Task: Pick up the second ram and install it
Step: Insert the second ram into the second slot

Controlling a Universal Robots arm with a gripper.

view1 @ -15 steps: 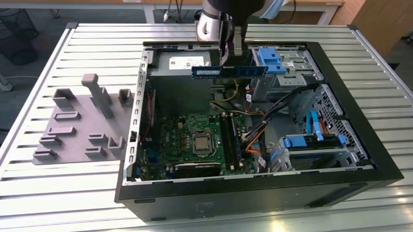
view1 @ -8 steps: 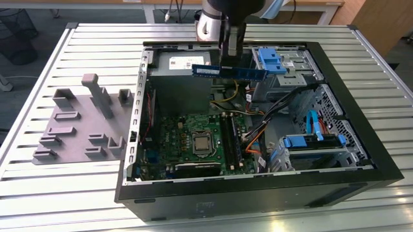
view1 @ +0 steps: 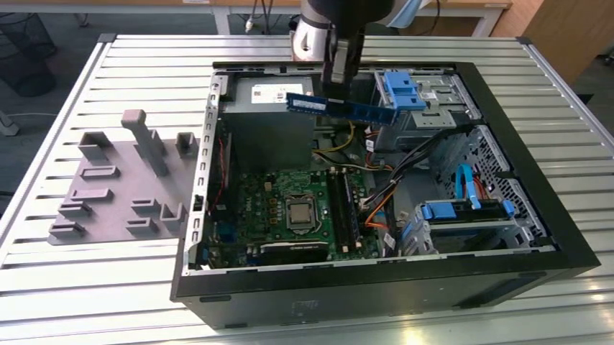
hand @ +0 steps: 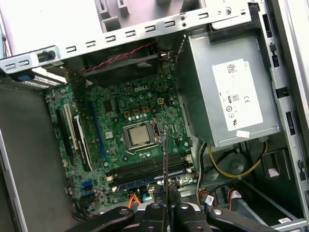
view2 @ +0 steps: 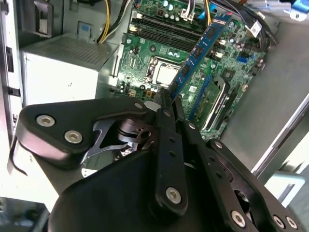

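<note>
Even, soft overhead light in exterior view; slatted table (view1: 115,287) bright, almost washed out at 7 o'clock. Computer case (view1: 384,287) interior darker, soft shadows at 3 o'clock side. In second wrist view, gripper (view2: 166,99) body close, a little blurred; pale glare at 4 o'clock. First wrist view sharp on motherboard (hand: 111,130); overexposed at 12 o'clock.

You can read little print here. The white rectangular label (hand: 237,96) on the grey metal power-supply box (hand: 203,72) carries marks too small to make out. The bluish label (view1: 308,104) on the thin blue circuit-board strip (view1: 369,112) is illegible.
</note>
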